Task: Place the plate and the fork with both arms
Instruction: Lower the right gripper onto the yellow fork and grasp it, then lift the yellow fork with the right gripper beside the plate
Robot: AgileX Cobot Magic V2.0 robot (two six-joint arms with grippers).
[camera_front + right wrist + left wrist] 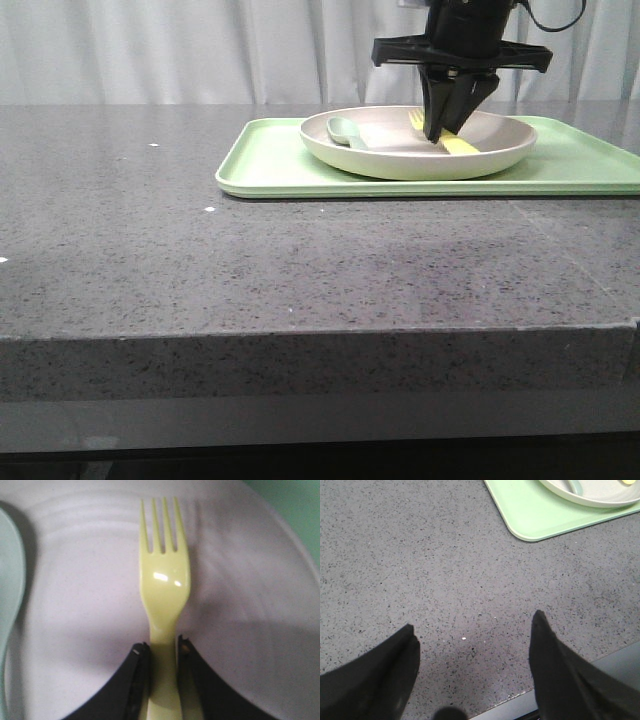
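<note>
The off-white plate [400, 160] sits on the light green tray [270, 170] at the back right of the table. The pale yellow fork [460, 145] lies in the plate. In the right wrist view the fork [164, 585] lies on the plate [85, 605], tines pointing away from the fingers. My right gripper [437, 132] reaches down into the plate, and its jaws [162, 647] close on the fork's handle. My left gripper [472, 627] is open and empty over bare table near the front edge; it is out of the front view.
A grey-green spoon [345, 131] lies in the plate's left part, also seen in the right wrist view [10, 580]. The left wrist view shows the tray corner [535, 510] and the plate rim [600, 497] far ahead. The grey speckled tabletop [250, 260] extends forward.
</note>
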